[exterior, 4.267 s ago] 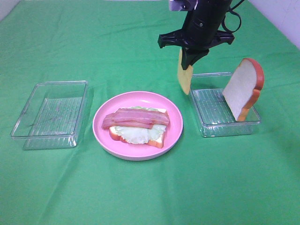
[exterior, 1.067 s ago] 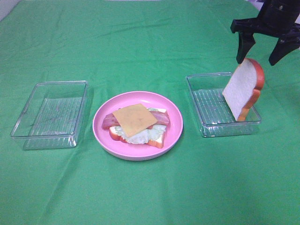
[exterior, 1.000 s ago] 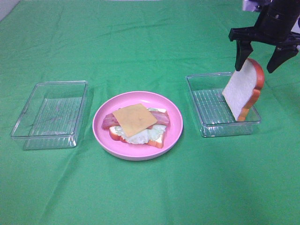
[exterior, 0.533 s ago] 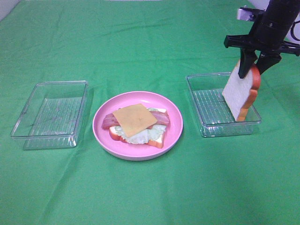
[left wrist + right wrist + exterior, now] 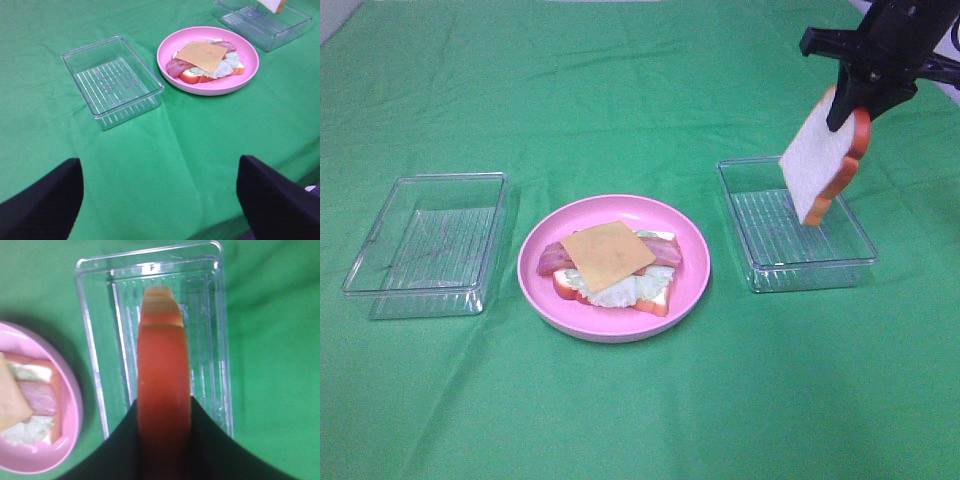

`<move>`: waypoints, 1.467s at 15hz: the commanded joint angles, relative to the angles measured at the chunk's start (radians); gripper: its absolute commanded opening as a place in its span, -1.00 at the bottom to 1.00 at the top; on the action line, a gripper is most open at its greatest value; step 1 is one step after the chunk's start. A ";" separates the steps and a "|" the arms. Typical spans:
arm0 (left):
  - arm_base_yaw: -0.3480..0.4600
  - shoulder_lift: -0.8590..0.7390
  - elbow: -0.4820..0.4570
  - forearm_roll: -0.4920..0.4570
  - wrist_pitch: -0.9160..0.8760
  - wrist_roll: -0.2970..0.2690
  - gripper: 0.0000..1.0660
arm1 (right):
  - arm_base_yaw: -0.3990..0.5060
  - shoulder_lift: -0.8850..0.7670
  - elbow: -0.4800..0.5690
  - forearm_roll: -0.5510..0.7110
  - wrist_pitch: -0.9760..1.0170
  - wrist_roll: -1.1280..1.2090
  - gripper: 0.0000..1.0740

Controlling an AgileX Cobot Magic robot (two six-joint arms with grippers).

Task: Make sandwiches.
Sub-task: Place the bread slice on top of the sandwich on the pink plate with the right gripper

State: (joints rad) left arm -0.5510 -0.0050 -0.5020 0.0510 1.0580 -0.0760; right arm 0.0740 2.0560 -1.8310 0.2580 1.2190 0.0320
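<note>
The open sandwich (image 5: pixel 612 264) lies on the round pink plate (image 5: pixel 692 270): a bread slice, lettuce, bacon and a yellow cheese square (image 5: pixel 607 249) on top. It also shows in the left wrist view (image 5: pixel 207 61). My right gripper (image 5: pixel 855 98) is shut on the top edge of the second bread slice (image 5: pixel 823 156) and holds it tilted in the air above the right clear tray (image 5: pixel 798 262). The right wrist view shows the slice's crust (image 5: pixel 163 375) between the fingers, over the tray (image 5: pixel 100 390). My left gripper (image 5: pixel 160 200) is open, high over the cloth near the front edge.
An empty clear tray (image 5: pixel 428 244) stands left of the plate; it also shows in the left wrist view (image 5: pixel 112 80). Green cloth (image 5: pixel 640 410) covers the table. The right tray holds nothing under the lifted slice.
The cheese square went from my right gripper onto the sandwich. The right gripper then came down on the bread slice leaning in the right tray, shut on it and lifted it out.
</note>
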 commanded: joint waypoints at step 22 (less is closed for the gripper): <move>-0.005 -0.022 0.001 -0.008 -0.010 0.003 0.48 | 0.245 0.011 0.530 1.047 -0.311 -0.520 -1.00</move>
State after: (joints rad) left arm -0.5510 -0.0050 -0.5020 0.0510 1.0580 -0.0760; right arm 0.3180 2.0780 -1.3050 1.2920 0.9080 -0.4720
